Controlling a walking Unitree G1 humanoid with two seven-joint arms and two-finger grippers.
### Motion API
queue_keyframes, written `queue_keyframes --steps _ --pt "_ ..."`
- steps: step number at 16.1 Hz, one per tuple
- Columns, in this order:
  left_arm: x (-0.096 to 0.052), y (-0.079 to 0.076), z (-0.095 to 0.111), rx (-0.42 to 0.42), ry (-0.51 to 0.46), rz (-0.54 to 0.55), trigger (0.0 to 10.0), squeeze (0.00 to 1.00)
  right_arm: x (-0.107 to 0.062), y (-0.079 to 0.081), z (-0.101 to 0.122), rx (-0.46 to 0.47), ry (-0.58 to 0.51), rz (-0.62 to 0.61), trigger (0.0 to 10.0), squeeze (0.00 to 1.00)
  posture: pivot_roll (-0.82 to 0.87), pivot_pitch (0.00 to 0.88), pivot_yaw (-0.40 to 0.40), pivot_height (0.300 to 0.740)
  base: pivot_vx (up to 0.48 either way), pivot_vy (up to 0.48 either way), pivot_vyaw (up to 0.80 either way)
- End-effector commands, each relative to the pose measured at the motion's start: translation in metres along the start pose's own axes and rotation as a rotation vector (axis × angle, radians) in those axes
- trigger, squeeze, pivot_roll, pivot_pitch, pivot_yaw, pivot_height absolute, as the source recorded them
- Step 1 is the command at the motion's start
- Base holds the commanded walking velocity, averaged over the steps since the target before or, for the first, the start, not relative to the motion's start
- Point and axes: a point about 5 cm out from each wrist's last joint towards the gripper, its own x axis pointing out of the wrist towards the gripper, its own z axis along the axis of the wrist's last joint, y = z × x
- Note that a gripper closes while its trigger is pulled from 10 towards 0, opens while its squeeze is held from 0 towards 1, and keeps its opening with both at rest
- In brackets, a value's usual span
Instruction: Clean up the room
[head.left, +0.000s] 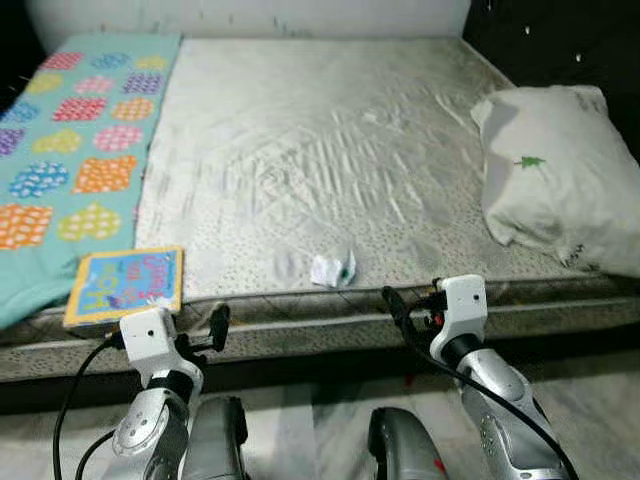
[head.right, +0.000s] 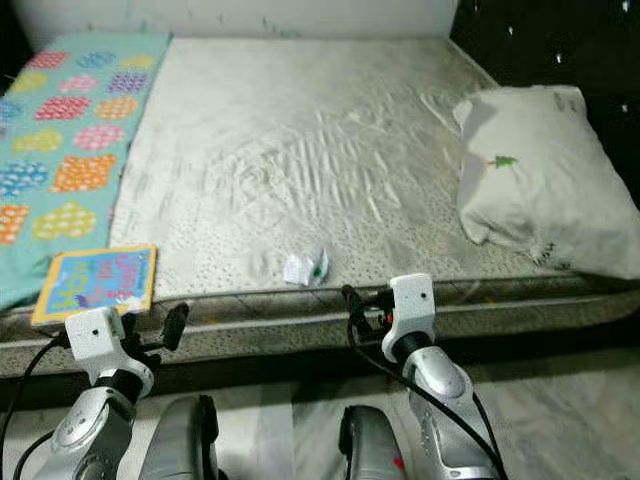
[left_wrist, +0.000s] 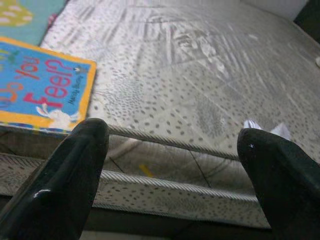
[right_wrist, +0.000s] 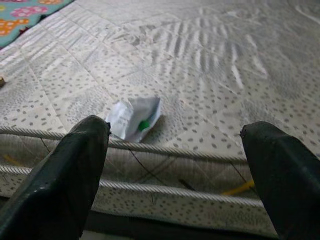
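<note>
- Facing the bed's near edge (head.left: 330, 305), both pincers hang short of it, nothing lifted yet: left pincer (left_wrist: 175, 165) and right pincer (right_wrist: 177, 165), glossy black fingers spread wide, empty.
- Crumpled white wrapper (head.left: 333, 268), green-flecked, lies just inside that edge; tidying appears barely begun.
- Stiff, flat picture book (head.left: 127, 285) sits along the edge, leftward.
- Beyond: dotted quilted mattress (head.left: 320, 150), patterned teal blanket (head.left: 75, 140), soft creased pillow (head.left: 560, 175).

A wide grey-white spotted mattress (head.left: 320, 150) fills the scene. Far left lies a teal blanket with coloured patches (head.left: 70, 130). Pale marble floor (head.left: 300, 420) lies near.
</note>
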Motion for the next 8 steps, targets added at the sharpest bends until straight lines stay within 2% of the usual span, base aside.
queue_keyframes --steps 1,5,8 --pt "0.0007 0.0001 0.0029 0.005 -0.011 -0.009 10.0 0.0 0.0012 0.0033 0.0046 -0.021 -0.02 0.02 10.0 0.0 -0.12 0.097 -0.027 0.578 0.36 0.0 0.0" --pt "0.0012 -0.0002 0.0022 0.004 -0.009 -0.014 10.0 0.0 0.0017 0.003 0.0036 -0.016 -0.015 0.02 10.0 0.0 -0.12 0.087 -0.025 0.578 0.379 0.0 0.56" --pt "0.0009 -0.001 0.0019 0.002 -0.01 -0.017 10.0 0.0 0.0019 0.0024 0.0022 -0.015 -0.009 0.018 10.0 0.0 -0.12 0.084 -0.027 0.578 0.325 0.0 0.0"
